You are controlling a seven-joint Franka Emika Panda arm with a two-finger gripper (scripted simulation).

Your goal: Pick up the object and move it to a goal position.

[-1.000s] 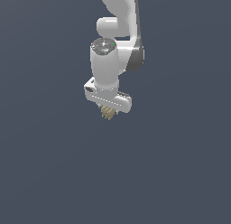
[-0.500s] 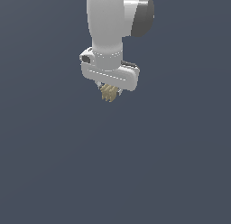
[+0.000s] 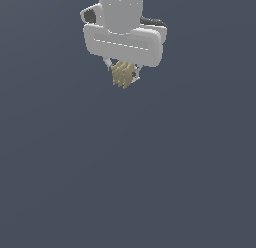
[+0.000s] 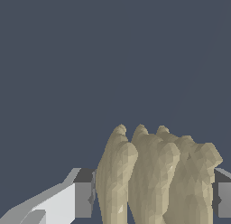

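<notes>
Arm is showing as glossy white. A wide, rounded white block is sitting directly above the pincer (image 3: 123, 73), with a faint dashed seam running across its face. Above that a cylindrical white wrist is rising; dark grey patches are showing on either side. Wrist view: fingers (image 4: 67, 201) are appearing white with dark grey pads.

A plain dark grey-blue surface (image 3: 125, 182) fills the whole background.
</notes>
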